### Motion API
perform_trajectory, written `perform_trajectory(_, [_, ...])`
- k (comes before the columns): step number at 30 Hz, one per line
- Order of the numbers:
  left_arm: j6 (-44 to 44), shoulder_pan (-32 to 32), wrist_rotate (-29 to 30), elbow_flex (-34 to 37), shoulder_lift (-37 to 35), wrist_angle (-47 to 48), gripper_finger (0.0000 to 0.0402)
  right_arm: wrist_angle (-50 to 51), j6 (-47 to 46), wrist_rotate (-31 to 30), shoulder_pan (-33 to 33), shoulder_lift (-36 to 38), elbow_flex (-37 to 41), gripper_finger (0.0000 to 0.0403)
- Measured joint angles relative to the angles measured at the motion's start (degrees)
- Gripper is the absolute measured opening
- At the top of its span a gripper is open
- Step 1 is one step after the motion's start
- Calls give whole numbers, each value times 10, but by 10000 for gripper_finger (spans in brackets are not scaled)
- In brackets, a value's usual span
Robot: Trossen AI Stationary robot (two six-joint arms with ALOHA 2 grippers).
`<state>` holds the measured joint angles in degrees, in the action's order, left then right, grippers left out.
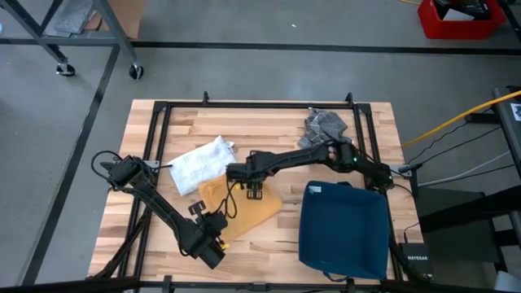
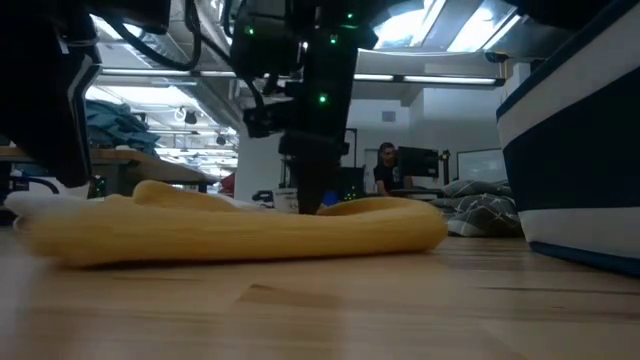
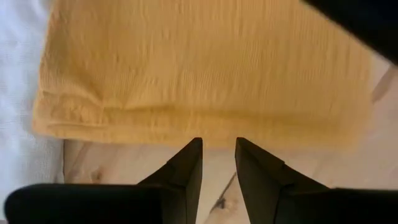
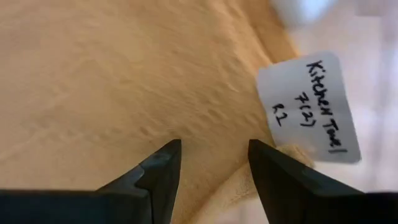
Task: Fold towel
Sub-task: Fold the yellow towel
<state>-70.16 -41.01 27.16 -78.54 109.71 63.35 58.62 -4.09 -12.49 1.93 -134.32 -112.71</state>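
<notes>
A yellow towel (image 1: 240,207) lies folded on the wooden table, near the middle front; it is a long low roll in the low view (image 2: 240,235). A white handwritten label (image 4: 311,109) sits at one edge of it. My right gripper (image 1: 254,194) reaches in from the right and points down over the towel's far part, open (image 4: 212,149), with cloth showing between the fingers. My left gripper (image 1: 216,228) stands at the towel's near left edge. It is open by a narrow gap (image 3: 217,146) over bare wood, just short of the towel's folded edge (image 3: 186,121). My right gripper comes at the towel's top from above, beside the label, its fingers (image 4: 165,162) spread over the cloth. I cannot tell whether the fingertips touch the cloth.
A flat white towel (image 1: 199,163) lies left of the yellow one, touching its far left side. A grey towel (image 1: 326,124) lies at the back right. A blue bin (image 1: 342,229) stands at the front right. A black frame (image 1: 155,122) borders the tabletop.
</notes>
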Motion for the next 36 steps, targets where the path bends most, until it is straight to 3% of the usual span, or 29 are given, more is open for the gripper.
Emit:
perform_trajectory(9, [17,0,2,0,0,2,88,109,41,-83,-13,3,-51,192])
perform_trajectory(18, [22,1,46,0,0,-57,88,201,62,-69,25,6,-126,192])
perform_trajectory(27, [192,8,104,0,0,-189,88,285,93,-59,105,6,-129,192])
perform_trajectory(36, [232,60,118,7,17,-211,88,314,71,-58,168,6,-128,192])
